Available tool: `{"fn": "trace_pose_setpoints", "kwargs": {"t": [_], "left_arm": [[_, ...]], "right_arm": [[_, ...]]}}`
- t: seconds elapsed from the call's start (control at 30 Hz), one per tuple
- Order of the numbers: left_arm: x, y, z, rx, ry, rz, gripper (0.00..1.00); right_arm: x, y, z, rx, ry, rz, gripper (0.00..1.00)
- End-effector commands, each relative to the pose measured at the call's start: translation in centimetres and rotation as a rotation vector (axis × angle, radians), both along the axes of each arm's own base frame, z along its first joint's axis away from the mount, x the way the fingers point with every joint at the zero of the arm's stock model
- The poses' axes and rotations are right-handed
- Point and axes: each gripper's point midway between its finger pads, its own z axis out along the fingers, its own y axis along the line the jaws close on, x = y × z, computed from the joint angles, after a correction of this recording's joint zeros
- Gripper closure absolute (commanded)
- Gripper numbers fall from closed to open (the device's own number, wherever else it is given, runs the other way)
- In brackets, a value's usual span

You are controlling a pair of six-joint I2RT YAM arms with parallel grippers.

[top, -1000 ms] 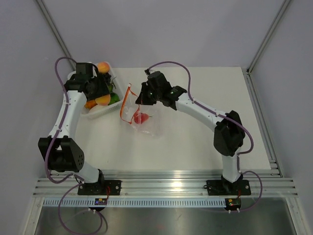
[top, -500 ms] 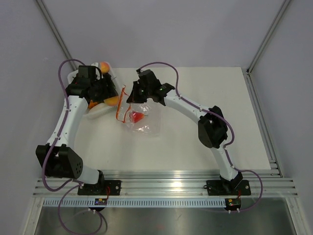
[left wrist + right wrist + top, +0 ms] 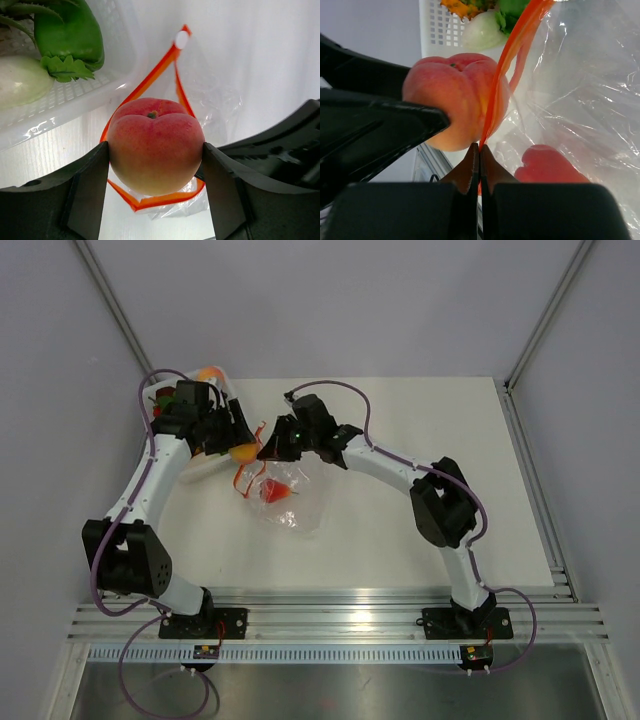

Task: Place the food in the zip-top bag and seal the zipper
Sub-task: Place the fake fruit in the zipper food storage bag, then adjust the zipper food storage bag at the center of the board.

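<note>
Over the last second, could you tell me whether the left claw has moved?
Yes, the left claw carried the peach rightward off the white tray.

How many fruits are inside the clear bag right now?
1: the red fruit lies inside the bag. The peach is outside, held in the left gripper at the bag's opening. No others visible.
</note>
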Motion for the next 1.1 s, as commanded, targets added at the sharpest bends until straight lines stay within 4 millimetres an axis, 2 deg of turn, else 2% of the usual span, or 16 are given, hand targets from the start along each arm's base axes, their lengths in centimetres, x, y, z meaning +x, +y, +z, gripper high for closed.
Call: {"fn": "trace_pose_setpoints", "kwargs": {"t": [0.0,0.13,0.27,0.43,0.53,0.67,0.7,0.8,0.87,1.07], "left_arm": [[0.4,-1.0,0.6,-0.045,-0.039,-0.027,0.82],[0.0,-0.9,1.2,-0.041,-0.056,-0.029,0.82],[-0.3,-1.6,1.7,-0.071,-0.056,-0.068,0.82],[-0.5,-1.7,0.6,-0.07,-0.03,-0.078,0.81],[-0.6,-2.1,-0.7,-0.086,0.011,-0.097,0.74],[-0.9,-2.8,-0.8,-0.116,0.022,-0.129,0.32],[-1.0,-2.8,-0.5,-0.114,0.02,-0.132,0.13],[-1.1,-2.7,1.2,-0.101,-0.026,-0.15,0.04],[-1.1,-2.7,2.5,-0.097,-0.051,-0.163,0.04],[-2.0,-2.1,3.9,-0.073,-0.07,-0.16,0.13]], "right_arm": [[-0.3,0.7,9.7,0.211,-0.154,0.011,1.0],[-0.6,0.4,11.1,0.254,-0.171,0.007,1.0],[-0.6,0.3,11.8,0.301,-0.179,0.005,1.0],[-0.6,-0.3,12.5,0.337,-0.181,0.0,1.0],[-0.6,-0.6,12.9,0.349,-0.185,-0.002,1.0],[-0.6,-0.9,13.0,0.34,-0.188,-0.011,1.0],[-0.6,-0.9,12.7,0.334,-0.187,-0.014,1.0],[-0.1,-1.5,12.2,0.322,-0.182,-0.032,1.0],[-0.1,-1.5,11.9,0.328,-0.173,-0.032,1.0],[0.2,-1.8,11.8,0.326,-0.179,-0.022,1.0]]}}
